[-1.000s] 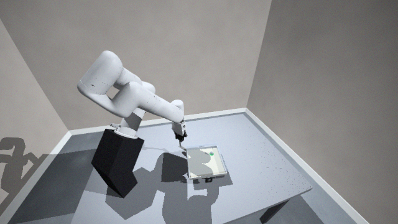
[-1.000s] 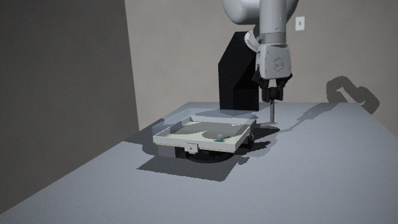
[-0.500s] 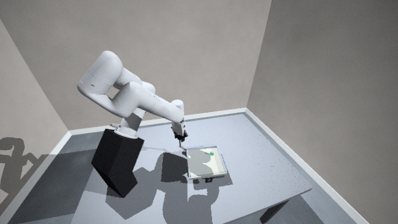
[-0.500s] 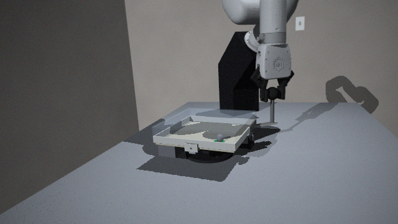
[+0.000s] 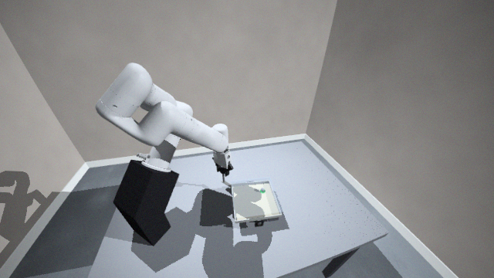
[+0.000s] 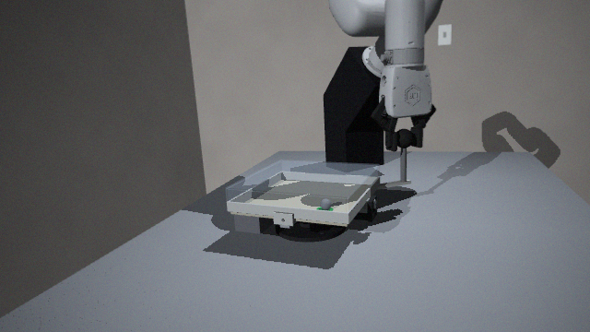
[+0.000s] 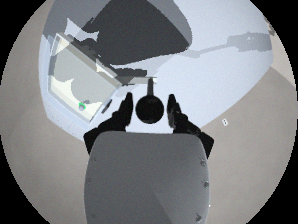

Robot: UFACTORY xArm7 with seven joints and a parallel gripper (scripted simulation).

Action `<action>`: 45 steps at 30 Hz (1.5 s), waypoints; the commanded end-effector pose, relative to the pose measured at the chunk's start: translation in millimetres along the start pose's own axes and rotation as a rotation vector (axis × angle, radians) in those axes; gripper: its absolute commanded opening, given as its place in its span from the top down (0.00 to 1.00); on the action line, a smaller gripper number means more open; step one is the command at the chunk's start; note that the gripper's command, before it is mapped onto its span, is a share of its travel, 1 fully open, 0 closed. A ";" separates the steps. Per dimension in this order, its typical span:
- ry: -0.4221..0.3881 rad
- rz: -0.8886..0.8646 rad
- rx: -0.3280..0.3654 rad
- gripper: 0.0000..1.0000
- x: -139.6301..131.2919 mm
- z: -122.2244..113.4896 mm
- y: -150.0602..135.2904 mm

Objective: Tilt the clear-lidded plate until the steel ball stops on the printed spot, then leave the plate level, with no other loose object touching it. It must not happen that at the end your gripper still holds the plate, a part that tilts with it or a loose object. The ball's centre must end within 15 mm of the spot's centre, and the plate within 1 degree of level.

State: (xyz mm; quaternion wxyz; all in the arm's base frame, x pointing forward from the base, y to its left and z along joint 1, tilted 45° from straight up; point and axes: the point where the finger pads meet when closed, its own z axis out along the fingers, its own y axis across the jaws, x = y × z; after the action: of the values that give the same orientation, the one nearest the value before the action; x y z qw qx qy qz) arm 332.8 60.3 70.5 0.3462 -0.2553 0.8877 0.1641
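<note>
The square clear-lidded plate (image 5: 255,201) sits on its dark pivot base and looks about level in the exterior view (image 6: 304,198). The steel ball (image 6: 325,203) rests on the green printed spot (image 6: 324,208), near the plate's corner in the top view (image 5: 263,190). A thin rod (image 6: 404,167) rises from the plate's corner and ends in a black knob (image 6: 405,136). My gripper (image 6: 405,138) is around the knob. In the wrist view the fingers stand apart with small gaps on both sides of the knob (image 7: 148,107). The gripper is open.
The black arm pedestal (image 5: 144,201) (image 6: 352,111) stands behind the plate. The pivot base (image 6: 308,229) lies under the plate, with a small tab (image 6: 283,219) on the plate's front edge. The table edge runs close on the left.
</note>
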 end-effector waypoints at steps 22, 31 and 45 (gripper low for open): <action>0.000 0.000 0.001 0.39 -0.3 -6.5 -0.3; 0.000 0.000 0.001 0.39 -0.3 -16.6 -0.3; 0.000 0.000 0.001 0.39 -0.2 -41.7 -0.3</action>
State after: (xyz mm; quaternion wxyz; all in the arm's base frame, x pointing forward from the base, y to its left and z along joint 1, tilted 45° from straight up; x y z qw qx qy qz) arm 312.9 42.9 97.1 0.3463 -0.2556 0.8876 0.1641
